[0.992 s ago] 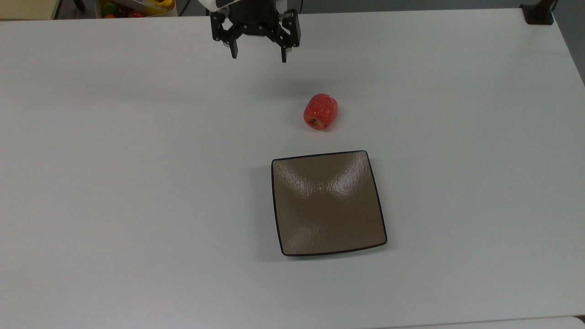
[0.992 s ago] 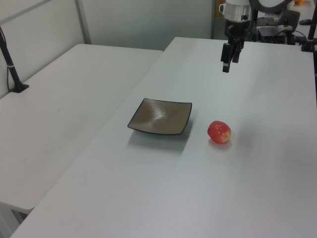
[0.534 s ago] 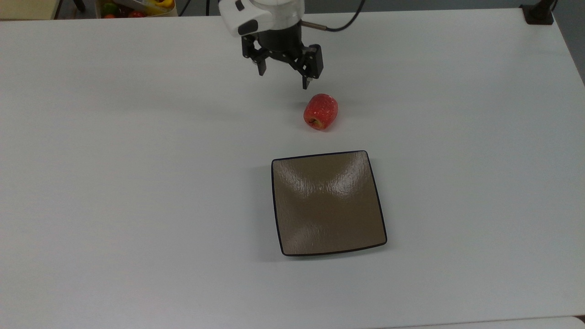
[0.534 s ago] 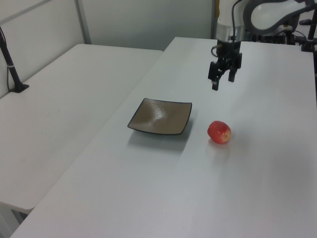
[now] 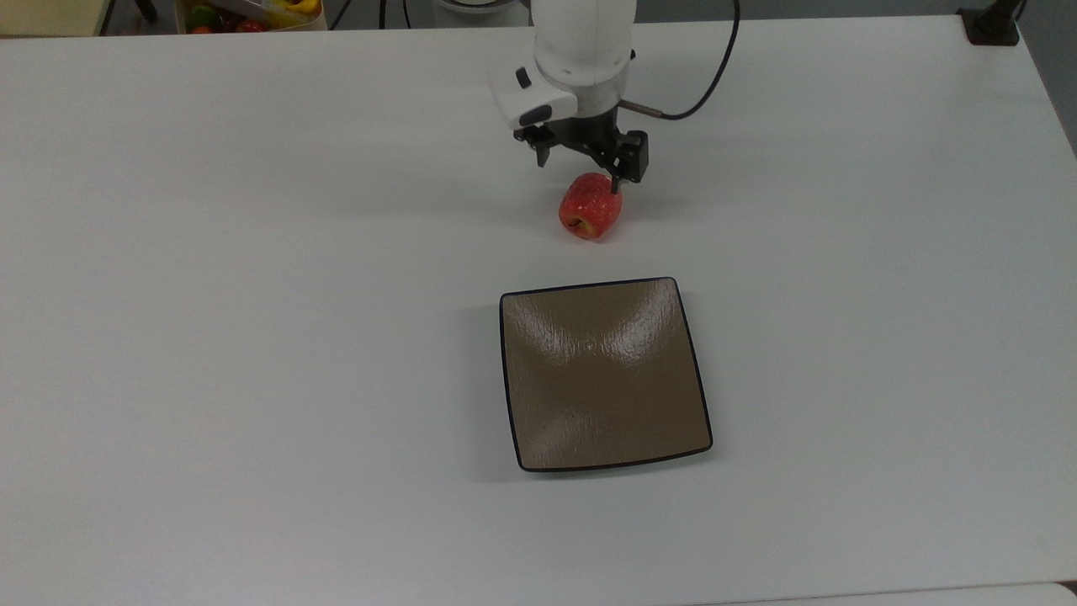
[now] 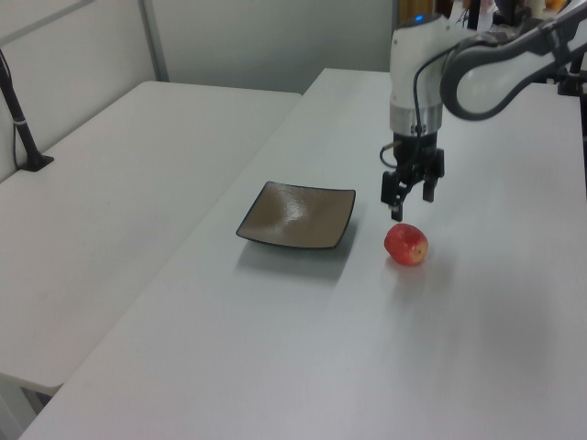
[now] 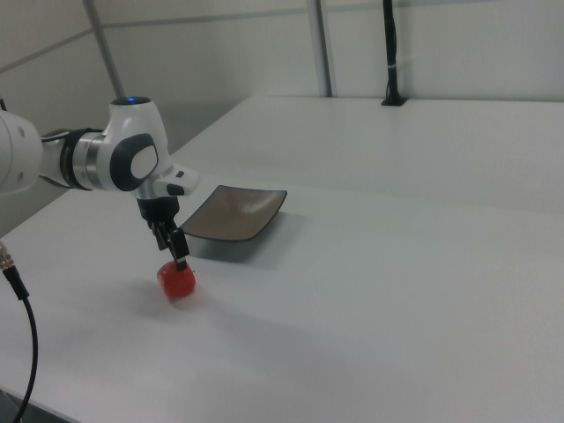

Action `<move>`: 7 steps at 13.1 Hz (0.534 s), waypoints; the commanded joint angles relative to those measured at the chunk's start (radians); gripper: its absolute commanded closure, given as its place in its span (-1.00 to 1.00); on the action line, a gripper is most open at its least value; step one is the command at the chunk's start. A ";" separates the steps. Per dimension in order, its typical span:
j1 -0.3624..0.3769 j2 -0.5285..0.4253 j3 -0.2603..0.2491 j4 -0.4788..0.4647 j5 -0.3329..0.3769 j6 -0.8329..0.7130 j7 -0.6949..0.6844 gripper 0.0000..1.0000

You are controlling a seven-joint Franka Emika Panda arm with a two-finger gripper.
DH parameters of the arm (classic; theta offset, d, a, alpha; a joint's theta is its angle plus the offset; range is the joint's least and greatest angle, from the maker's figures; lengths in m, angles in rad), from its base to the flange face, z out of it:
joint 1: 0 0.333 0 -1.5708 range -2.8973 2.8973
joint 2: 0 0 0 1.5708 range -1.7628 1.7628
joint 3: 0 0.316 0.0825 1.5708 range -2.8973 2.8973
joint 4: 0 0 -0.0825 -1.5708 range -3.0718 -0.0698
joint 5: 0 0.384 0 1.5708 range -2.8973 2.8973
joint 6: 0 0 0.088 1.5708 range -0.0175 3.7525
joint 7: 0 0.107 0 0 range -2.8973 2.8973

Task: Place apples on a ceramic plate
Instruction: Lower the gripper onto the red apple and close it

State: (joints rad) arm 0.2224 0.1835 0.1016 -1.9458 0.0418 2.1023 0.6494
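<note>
Claw: the black two-finger gripper (image 5: 580,171) on the white Franka arm hangs just above the apple, upper centre of the top view; its fingers are spread apart and hold nothing.
Claw, other views: the gripper (image 6: 410,203) sits right of centre in the upper half of the left view, and the gripper (image 7: 173,247) sits at the left in the right view, tips pointing down.
Fingers: in the top view one black fingertip (image 5: 616,183) overlaps the apple's upper right edge; whether it touches the fruit cannot be told. The other tip (image 5: 541,157) is off to the apple's upper left.
Apple: the small red apple with pale speckles (image 5: 591,206) lies on the table, on its side, its yellowish dimple facing the bottom of the top view. It is right of centre in the left view (image 6: 405,245) and lower left in the right view (image 7: 177,281).
Plate: the square glossy brown ceramic plate with a thin black rim (image 5: 606,454) rests flat on the table below the apple in the top view, near but apart from it, with nothing on it. In the left view the plate (image 6: 298,215) is left of the apple; in the right view the plate (image 7: 233,213) is up and right of it.
Table: the plain white tabletop (image 5: 252,337) carries both.
Cable: a black cable (image 5: 707,88) loops off the wrist toward the top edge of the top view.
Far corner: a tray of blurry mixed-colour fruits (image 5: 244,13) lies at the upper left edge of the top view.
</note>
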 commanded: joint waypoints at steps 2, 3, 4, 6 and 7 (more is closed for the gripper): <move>0.037 0.066 -0.005 -0.007 -0.036 0.050 0.013 -1.00; 0.038 0.074 -0.005 -0.007 -0.045 0.051 0.013 -1.00; 0.040 0.086 -0.005 -0.005 -0.059 0.056 0.013 -1.00; 0.038 0.088 -0.005 -0.008 -0.063 0.082 0.013 -0.44; 0.038 0.090 -0.005 -0.008 -0.063 0.085 0.012 -0.19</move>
State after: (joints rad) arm 0.2516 0.2709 0.1018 -1.9466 -0.0043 2.1468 0.6495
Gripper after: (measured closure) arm 0.062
